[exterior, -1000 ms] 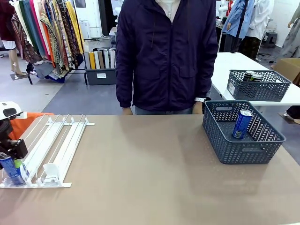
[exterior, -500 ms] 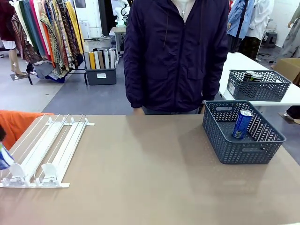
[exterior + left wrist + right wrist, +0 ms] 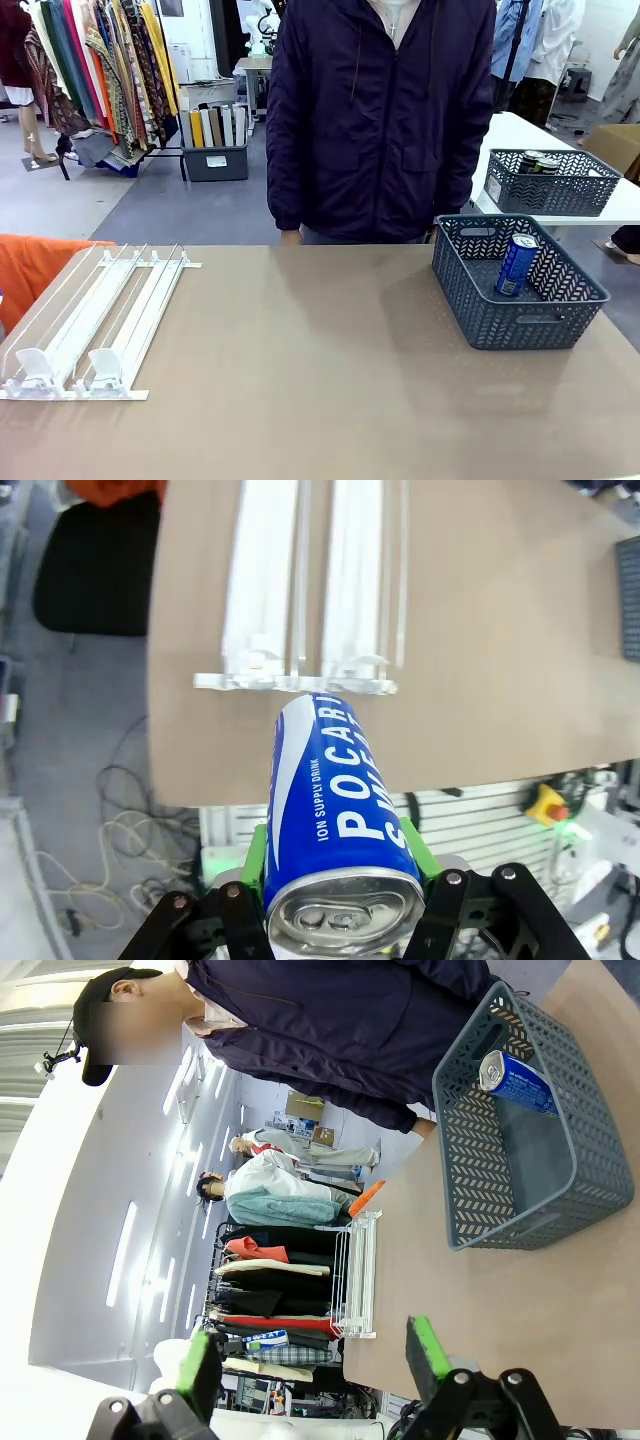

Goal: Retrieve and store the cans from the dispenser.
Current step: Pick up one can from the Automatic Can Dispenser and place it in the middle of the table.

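Lifted clear of dispenser (image 3: 95, 320): Pocari Sweat can (image 3: 335, 820), clamped in left gripper (image 3: 340, 880); right gripper (image 3: 310, 1365) agape, empty. Basket (image 3: 540, 330) next.

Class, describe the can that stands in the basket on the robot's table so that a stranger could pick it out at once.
Start at the brown table and find the dark grey perforated basket at its right end. Inside it a slim blue can with a silver top stands upright. The other cans nearby sit in a second basket on the white table behind.
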